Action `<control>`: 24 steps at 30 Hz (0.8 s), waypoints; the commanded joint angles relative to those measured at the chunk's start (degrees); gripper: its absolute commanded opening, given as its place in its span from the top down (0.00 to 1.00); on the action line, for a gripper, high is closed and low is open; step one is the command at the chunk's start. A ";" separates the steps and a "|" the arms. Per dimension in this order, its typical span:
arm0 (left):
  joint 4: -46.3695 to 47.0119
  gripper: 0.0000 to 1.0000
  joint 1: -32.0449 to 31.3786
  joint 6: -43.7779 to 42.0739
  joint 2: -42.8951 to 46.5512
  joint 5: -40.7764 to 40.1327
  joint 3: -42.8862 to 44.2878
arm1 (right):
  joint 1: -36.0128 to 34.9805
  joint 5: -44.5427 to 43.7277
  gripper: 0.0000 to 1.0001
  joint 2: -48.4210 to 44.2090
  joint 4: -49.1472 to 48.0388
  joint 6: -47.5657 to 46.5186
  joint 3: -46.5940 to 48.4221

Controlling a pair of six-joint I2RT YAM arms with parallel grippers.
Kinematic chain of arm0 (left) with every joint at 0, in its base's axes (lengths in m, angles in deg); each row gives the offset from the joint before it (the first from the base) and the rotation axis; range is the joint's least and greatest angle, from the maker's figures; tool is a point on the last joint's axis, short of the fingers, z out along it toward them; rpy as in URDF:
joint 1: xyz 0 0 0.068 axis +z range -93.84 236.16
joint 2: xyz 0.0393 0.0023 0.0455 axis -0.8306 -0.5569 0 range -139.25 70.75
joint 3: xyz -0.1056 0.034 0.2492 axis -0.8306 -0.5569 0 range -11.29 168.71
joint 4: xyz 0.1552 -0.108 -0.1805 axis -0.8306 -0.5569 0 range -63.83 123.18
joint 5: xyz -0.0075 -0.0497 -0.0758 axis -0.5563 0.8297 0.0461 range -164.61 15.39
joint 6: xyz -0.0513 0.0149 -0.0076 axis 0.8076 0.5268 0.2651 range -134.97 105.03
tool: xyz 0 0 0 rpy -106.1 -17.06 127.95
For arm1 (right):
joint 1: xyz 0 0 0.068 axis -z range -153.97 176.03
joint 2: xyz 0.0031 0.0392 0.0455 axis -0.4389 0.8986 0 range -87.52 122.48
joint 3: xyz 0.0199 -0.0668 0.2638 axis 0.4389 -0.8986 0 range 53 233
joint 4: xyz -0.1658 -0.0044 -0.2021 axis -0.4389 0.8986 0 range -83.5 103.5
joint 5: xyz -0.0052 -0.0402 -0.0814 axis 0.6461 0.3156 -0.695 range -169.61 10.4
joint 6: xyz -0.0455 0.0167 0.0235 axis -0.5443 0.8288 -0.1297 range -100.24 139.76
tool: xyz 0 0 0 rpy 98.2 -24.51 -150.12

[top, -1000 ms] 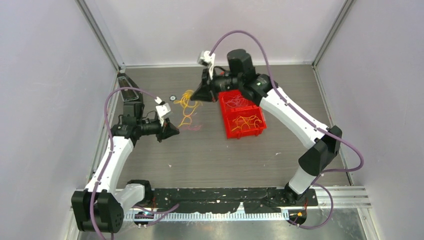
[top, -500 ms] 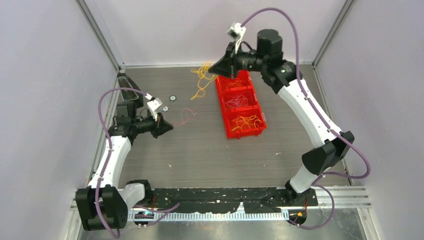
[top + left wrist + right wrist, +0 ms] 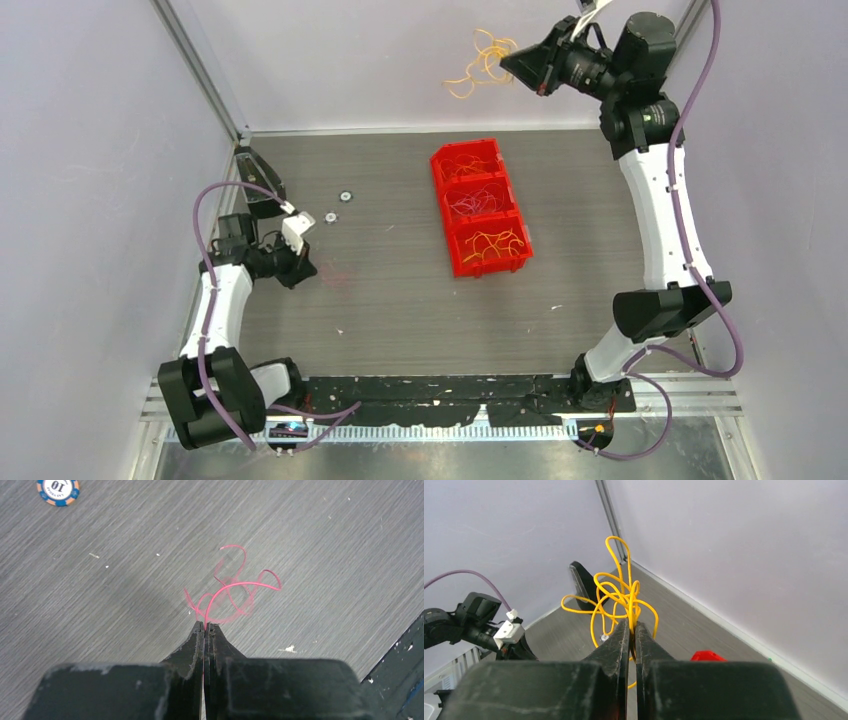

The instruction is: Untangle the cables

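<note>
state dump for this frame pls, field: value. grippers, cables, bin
left gripper: shut on pink cable, low near table
right gripper: shut on yellow cable, high above table
separation: pink and yellow apart, one per gripper
red bin: three compartments, thin strands in each
poker chip: on table, away from both grippers

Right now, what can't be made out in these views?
1. Pink cable: left wrist view, loops partly blurred; the pinched end is hidden by the left gripper.
2. Yellow cable: right wrist view, strand count unclear; lower end hidden behind the right gripper.
3. Red bin: top view, strands inside too small to count.
</note>
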 commanded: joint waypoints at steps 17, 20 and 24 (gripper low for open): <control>-2.72 1.00 -0.14 1.94 -0.62 -1.37 4.11 | 0.26 -13.58 0.95 -4.72 19.30 -31.66 -28.22; -0.80 1.00 -0.16 4.02 -0.43 -1.75 3.86 | 0.27 -11.97 0.95 -6.43 20.46 -34.74 -33.19; 1.40 1.00 -0.19 9.62 -0.20 -1.15 3.66 | -1.39 -13.37 0.94 -9.14 20.51 -39.02 -39.07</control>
